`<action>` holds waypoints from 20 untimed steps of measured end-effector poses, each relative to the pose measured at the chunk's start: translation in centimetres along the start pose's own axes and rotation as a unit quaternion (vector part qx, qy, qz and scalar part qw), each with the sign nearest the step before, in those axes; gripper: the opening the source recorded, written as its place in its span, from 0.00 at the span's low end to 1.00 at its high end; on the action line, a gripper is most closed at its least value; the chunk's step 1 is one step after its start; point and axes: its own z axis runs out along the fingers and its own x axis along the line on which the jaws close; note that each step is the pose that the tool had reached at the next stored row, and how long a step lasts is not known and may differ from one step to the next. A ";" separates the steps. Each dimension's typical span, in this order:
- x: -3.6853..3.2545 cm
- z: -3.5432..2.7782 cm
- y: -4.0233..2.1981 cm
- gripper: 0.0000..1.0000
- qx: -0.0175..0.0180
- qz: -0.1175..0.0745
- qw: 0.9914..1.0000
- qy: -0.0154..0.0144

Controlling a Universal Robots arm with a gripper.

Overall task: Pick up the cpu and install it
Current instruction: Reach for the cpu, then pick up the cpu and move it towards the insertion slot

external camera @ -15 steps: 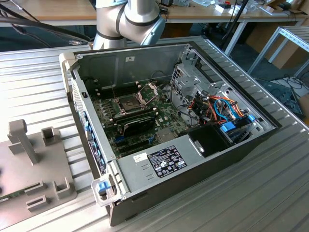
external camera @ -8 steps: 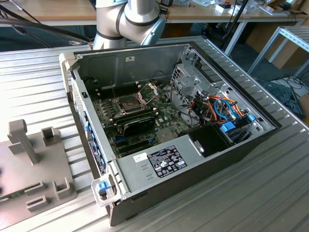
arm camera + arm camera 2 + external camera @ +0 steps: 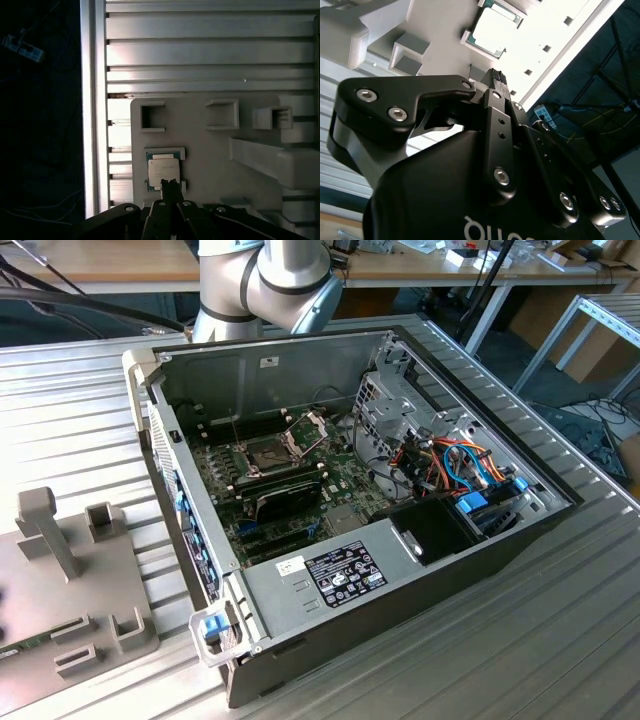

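Grey plastic is forming the fixture (image 3: 215,150) where the cpu (image 3: 163,172) is lying flat in a square framed recess near the fixture's edge, its dull silver top facing up. You are seeing the gripper (image 3: 170,186) pointing at that chip in the first wrist view, its black tip overlapping the chip's near edge. Whether it is touching the chip cannot be told. Its fingers are lying pressed together with no gap showing, and they are carrying nothing. In the second wrist view those fingertips (image 3: 495,77) are hanging just short of the cpu (image 3: 492,31). Two square pockets (image 3: 152,117) are sitting farther along the fixture, which is resting on the ribbed aluminium table (image 3: 200,50). In the exterior view the fixture (image 3: 60,600) is standing on the exterior view's left, at about eight o'clock from the open computer case (image 3: 260,370). Inside the case the motherboard (image 3: 340,480) is lying flat, with the socket (image 3: 270,452) exposed. The hinged frame (image 3: 308,428) is standing raised at the socket's one o'clock, and a black expansion card (image 3: 285,502) is sitting at its six o'clock. Orange and blue cables (image 3: 460,465) are bunching at three o'clock, and the power supply (image 3: 330,575) is filling the corner at seven o'clock. The arm (image 3: 265,280) is rising beyond the case at twelve o'clock.
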 end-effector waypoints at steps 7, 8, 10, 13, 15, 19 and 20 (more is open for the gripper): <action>0.00 0.09 -0.01 0.11 0.000 0.000 1.000 0.000; 0.00 0.09 0.00 0.11 0.000 0.000 1.000 0.000; 0.00 0.09 -0.01 0.11 0.000 -0.001 1.000 0.000; 0.00 0.09 0.00 0.11 0.000 -0.001 1.000 0.000; 0.00 0.09 0.00 0.11 0.000 -0.001 1.000 0.000; 0.00 0.09 0.00 0.11 0.000 -0.001 1.000 0.000; 0.00 0.08 -0.01 0.11 0.000 -0.001 1.000 0.000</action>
